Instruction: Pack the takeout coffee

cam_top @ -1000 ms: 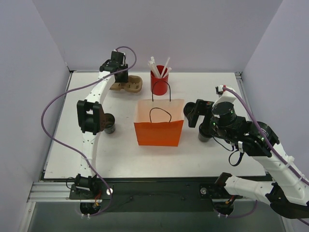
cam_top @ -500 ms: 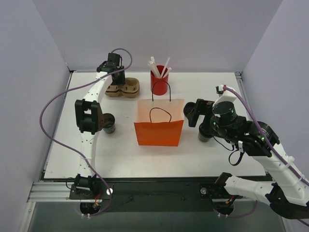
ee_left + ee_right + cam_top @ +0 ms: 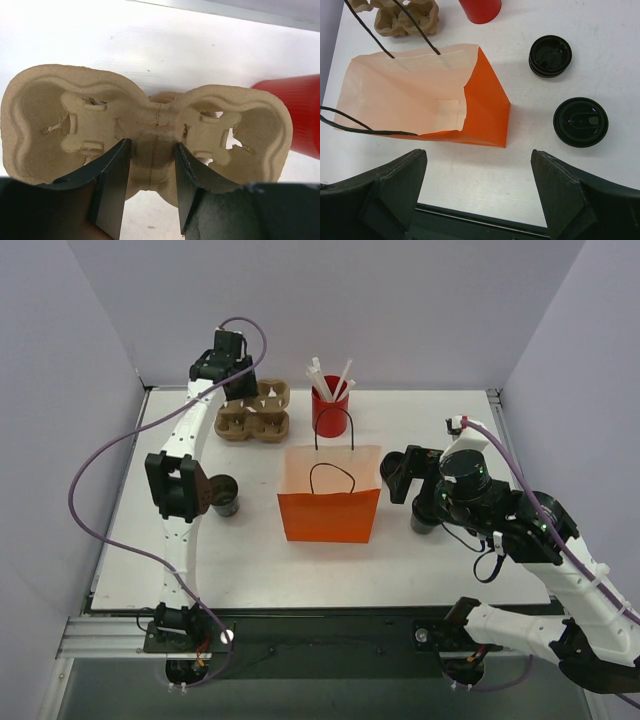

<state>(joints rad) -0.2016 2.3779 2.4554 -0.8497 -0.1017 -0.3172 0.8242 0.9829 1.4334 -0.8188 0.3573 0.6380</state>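
Observation:
My left gripper (image 3: 152,170) is shut on the middle ridge of the tan cardboard cup carrier (image 3: 150,125), one finger on each side. It holds the carrier (image 3: 255,412) off the table at the back left, left of the red straw cup. The orange paper bag (image 3: 330,495) stands open in the middle. In the right wrist view a black-lidded takeout coffee cup and a stack of black lids stand right of the bag (image 3: 420,95). Another dark cup (image 3: 227,497) stands left of the bag, beside the left arm. My right gripper (image 3: 477,160) hovers open and empty over the table, near the bag's right side.
A red cup of white straws (image 3: 330,408) stands just behind the bag, its base showing in the left wrist view (image 3: 295,112). The bag's black handles (image 3: 332,472) stick up. Grey walls close in the white table (image 3: 250,560) on three sides.
My left gripper has lifted the carrier. The right arm and the cups have not moved.

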